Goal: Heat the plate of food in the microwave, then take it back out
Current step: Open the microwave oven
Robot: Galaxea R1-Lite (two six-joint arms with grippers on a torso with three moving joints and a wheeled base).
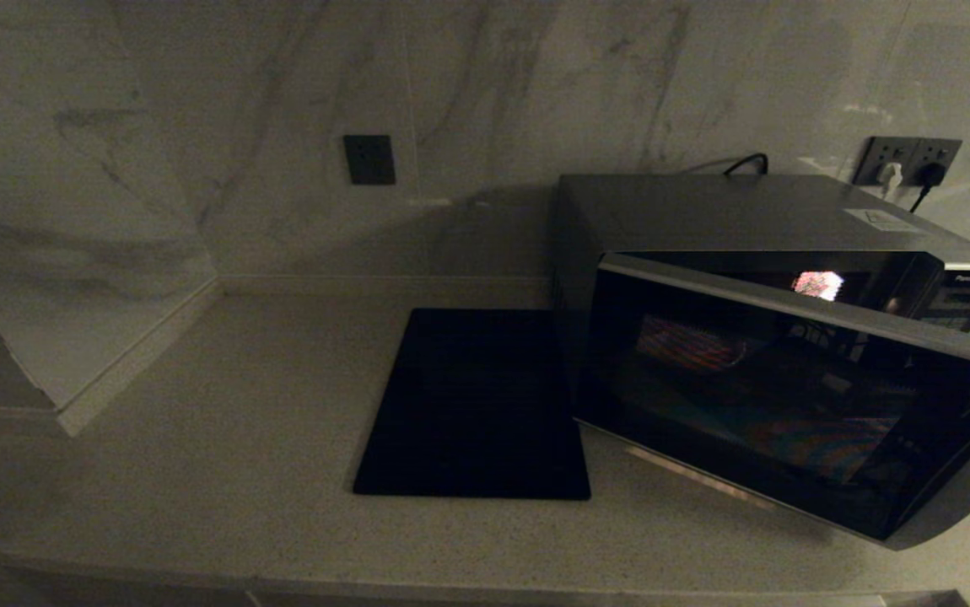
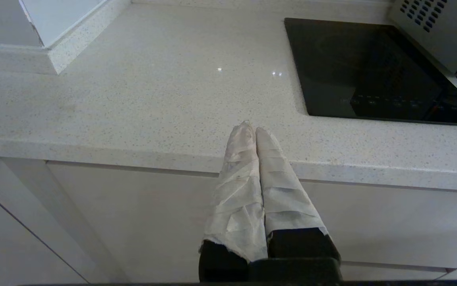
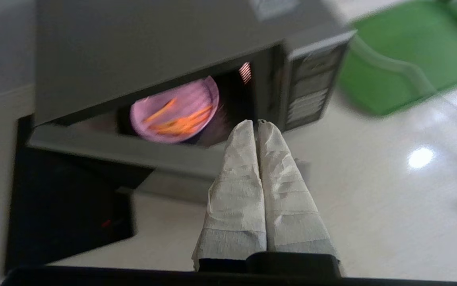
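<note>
The microwave [image 1: 755, 219] stands at the right of the counter, its dark glass door [image 1: 789, 396] swung partly open from the right side. Through the gap in the right wrist view I see the lavender plate of food [image 3: 175, 111] inside, with orange fries on it. My right gripper [image 3: 256, 122] is shut and empty in front of the opening, close to the button panel [image 3: 312, 91] and apart from the plate. My left gripper [image 2: 251, 128] is shut and empty over the counter's front edge, left of the black mat. Neither gripper shows in the head view.
A flat black square mat [image 1: 472, 405] lies on the counter just left of the microwave. A green tray [image 3: 403, 59] sits to the microwave's right. The wall behind carries sockets with plugs [image 1: 907, 164]. A raised ledge [image 1: 114, 354] bounds the counter's left.
</note>
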